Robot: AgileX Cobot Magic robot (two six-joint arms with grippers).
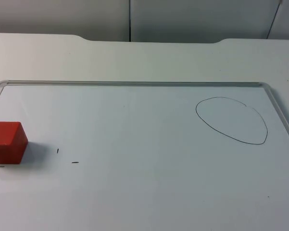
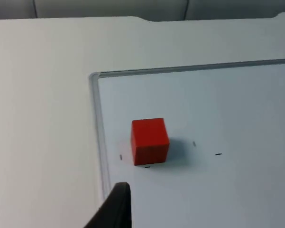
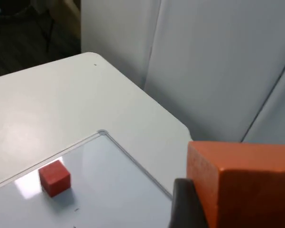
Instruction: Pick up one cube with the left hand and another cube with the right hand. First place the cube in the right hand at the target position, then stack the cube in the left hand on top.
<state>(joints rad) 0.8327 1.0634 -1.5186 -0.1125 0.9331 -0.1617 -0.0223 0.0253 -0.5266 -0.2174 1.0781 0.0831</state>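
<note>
Whiteboard (image 1: 134, 192) flat on the table (image 1: 134, 57), partition wall (image 1: 182, 19) behind. One cube (image 1: 7, 142) on the board near its left edge, well apart from the drawn outline (image 1: 231, 120) at far right. Short marks (image 1: 75, 162) just right of that cube. Second cube (image 3: 246, 185) clamped in the right gripper (image 3: 189, 209), above the table. Left gripper (image 2: 116, 209) near the board's left rim, short of the first cube.
</note>
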